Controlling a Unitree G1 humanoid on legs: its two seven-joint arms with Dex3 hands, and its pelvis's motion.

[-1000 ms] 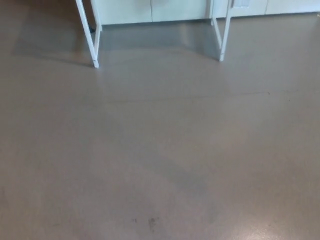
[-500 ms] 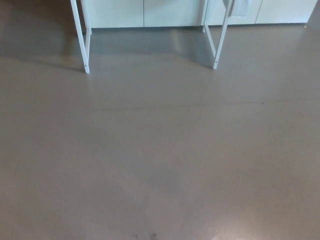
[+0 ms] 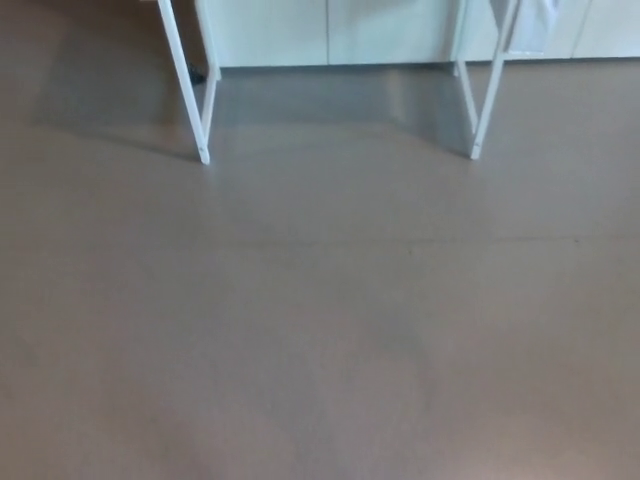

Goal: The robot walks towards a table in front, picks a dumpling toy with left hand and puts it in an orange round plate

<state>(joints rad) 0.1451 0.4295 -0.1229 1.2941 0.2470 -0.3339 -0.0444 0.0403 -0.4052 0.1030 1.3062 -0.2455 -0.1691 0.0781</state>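
The head view is showing mostly bare grey-brown floor [image 3: 320, 330]; along the top edge two pairs of white table legs are standing, the left pair [image 3: 196, 100] and the right pair [image 3: 480, 100], with white cabinet fronts [image 3: 330, 30] behind them and a pale cloth-like item [image 3: 530, 25] hanging at the upper right, too blurred to identify; the top of the worktop is lying above the frame and is not showing.

Neither hand of the robot is appearing in the picture, so the state of the fingers cannot be told, whether apart, together or clamped on anything; the dumpling toy and the orange round plate are likewise out of sight, presumably on the unseen worktop.

Judgement: the approach step is in hand, with the pick not yet begun; open floor is lying between the robot and the table legs. The next move calls for closing that gap squarely between the two leg pairs, then bringing the worktop surface into view so the toy can be located before the left hand reaches.
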